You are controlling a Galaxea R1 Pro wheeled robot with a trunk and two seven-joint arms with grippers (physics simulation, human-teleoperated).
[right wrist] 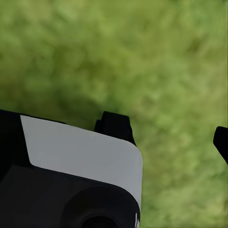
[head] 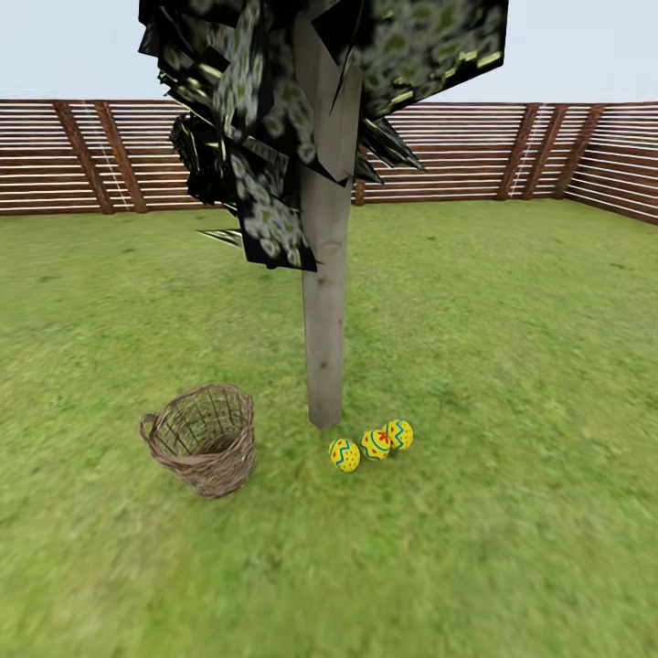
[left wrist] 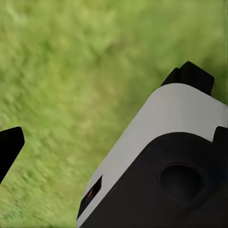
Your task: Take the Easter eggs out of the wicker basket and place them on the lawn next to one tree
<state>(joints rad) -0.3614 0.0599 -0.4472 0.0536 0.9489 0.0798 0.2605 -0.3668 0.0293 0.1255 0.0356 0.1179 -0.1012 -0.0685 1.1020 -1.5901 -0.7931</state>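
Observation:
Three yellow Easter eggs with blue zigzags lie in a row on the lawn (head: pixel 512 366): one (head: pixel 344 454), one (head: pixel 375 444) and one (head: pixel 399 434). They sit just right of the foot of the tree (head: pixel 325 347), which has a pale trunk. The wicker basket (head: pixel 205 439) stands left of the trunk, tipped a little, and no egg is visible inside it. My left gripper (left wrist: pixel 114 140) hangs over bare grass, one black fingertip (left wrist: pixel 10 145) at the picture's edge. My right gripper (right wrist: pixel 114 140) is likewise over grass, with a fingertip (right wrist: pixel 221 141) at the edge. Both hold nothing.
A brown slatted fence (head: pixel 457 151) rings the garden at the back and right. Dark speckled foliage (head: pixel 247 137) hangs low on the trunk's left. Grass stretches out around the tree. White and black parts of my own body (left wrist: pixel 175 156) cover part of each wrist view.

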